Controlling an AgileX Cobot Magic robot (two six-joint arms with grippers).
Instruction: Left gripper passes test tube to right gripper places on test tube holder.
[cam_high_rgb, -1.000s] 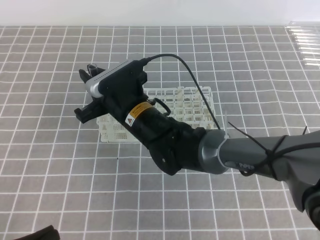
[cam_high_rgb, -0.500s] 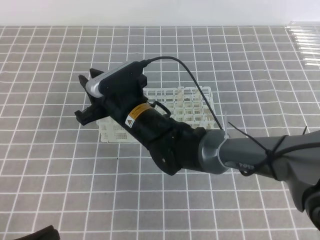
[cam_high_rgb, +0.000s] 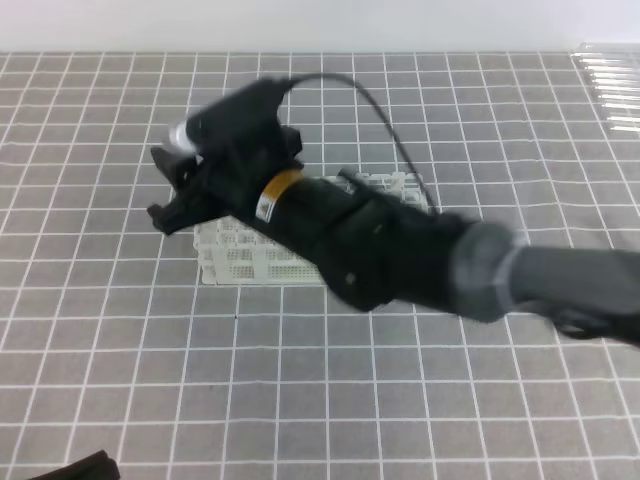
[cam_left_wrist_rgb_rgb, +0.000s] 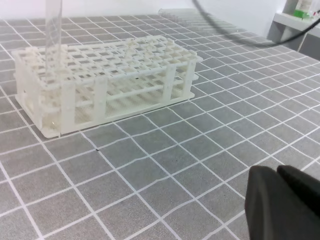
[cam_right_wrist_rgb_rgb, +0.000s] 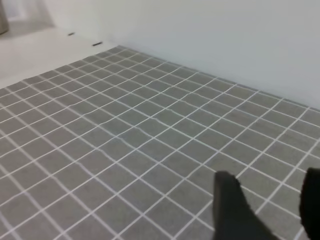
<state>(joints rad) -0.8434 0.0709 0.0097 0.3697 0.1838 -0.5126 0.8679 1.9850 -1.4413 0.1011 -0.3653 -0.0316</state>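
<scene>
Swung up and away from test tube holder (cam_left_wrist_rgb_rgb: 107, 82) (motion-blurred), right gripper (cam_high_rgb: 168, 190) spread empty; test tube (cam_left_wrist_rgb_rgb: 51, 37) standing racked; best withdrawn straight, clear of it.

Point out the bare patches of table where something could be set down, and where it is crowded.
Bare gridded table lies in front of the test tube holder and to its left. It is crowded over the holder, where the right end effector hangs.

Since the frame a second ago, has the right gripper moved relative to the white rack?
Yes. The right gripper has tilted flatter and its arm now covers more of the test tube holder, hiding the right cells.
</scene>
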